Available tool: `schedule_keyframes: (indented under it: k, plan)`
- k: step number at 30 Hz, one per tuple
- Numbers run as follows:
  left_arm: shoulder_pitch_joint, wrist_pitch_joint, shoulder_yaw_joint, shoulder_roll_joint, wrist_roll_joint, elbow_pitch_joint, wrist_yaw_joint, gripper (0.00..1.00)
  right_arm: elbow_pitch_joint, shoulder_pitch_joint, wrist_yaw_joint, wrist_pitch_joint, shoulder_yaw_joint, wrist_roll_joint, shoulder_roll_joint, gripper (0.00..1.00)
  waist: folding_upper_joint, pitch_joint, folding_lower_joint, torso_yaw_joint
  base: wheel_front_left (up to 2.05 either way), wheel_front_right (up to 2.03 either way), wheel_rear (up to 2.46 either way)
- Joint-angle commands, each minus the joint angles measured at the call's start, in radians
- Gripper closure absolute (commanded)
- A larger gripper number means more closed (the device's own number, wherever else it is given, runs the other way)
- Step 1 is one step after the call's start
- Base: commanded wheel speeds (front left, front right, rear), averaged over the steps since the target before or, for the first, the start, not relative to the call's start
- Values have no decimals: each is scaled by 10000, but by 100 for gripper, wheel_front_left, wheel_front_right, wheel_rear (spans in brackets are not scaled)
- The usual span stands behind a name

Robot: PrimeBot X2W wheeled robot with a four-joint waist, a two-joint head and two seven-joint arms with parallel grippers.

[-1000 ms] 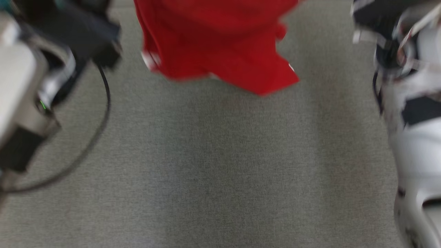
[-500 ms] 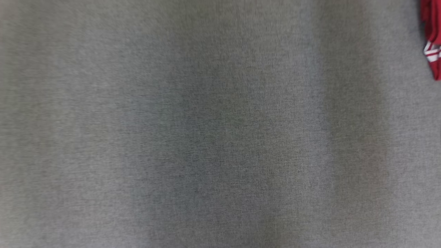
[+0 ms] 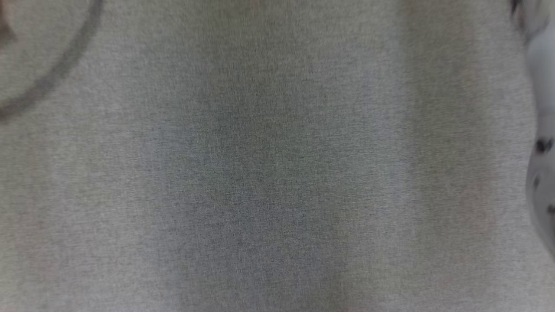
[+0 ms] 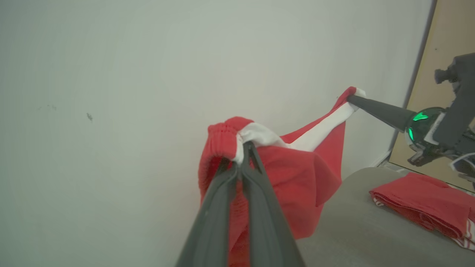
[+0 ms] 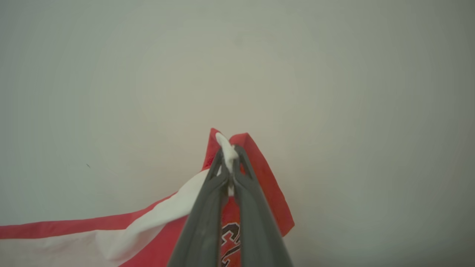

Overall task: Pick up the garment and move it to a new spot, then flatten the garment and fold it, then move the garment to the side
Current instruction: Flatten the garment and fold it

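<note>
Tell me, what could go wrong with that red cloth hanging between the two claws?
1. The left gripper and the right gripper each pinch only a narrow bit at the edge of the red garment, so it might slip free.
2. The garment hangs bunched and slack between them, so it may land creased on the grey surface.
3. A folded red pile lies close by; the hanging cloth could brush it.

Black lettering [image 5: 228, 235] on the garment [image 5: 268, 189] sits half hidden behind the right hand [image 5: 229, 150], unreadable.
</note>
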Motion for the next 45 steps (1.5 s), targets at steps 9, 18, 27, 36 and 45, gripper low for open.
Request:
schedule_keyframes:
  k: [9, 18, 27, 36, 45]
  plan:
    - [3842, -331, 823, 636, -46, -2234, 140, 100, -2818, 4677, -25, -355, 1139, 1990, -1334, 100, -3, -1456, -1, 15, 0, 0, 0]
    - [9795, -335, 2300, 181, 1421, -4784, 862, 100, -6108, 10812, -25, -26, 392, 3195, -2035, 100, -3, -2623, -1, 122, 0, 0, 0]
    - [14028, -337, 3269, -488, 2459, -4601, 747, 100, -8132, 15093, -25, 857, -878, 2374, -1468, 100, -3, -3608, -1, 220, 0, 0, 0]
    - [16173, -337, 4120, -380, 3868, -4020, 643, 100, -9894, 18304, -27, 2163, -1558, 1801, -173, 100, -3, -4384, -1, 458, 0, 0, 0]
    - [17358, -338, 4547, -675, 4484, -3544, 420, 100, -10757, 20194, -27, 2994, -2332, 1767, 756, 100, -3, -4725, -1, 664, 0, 0, 0]
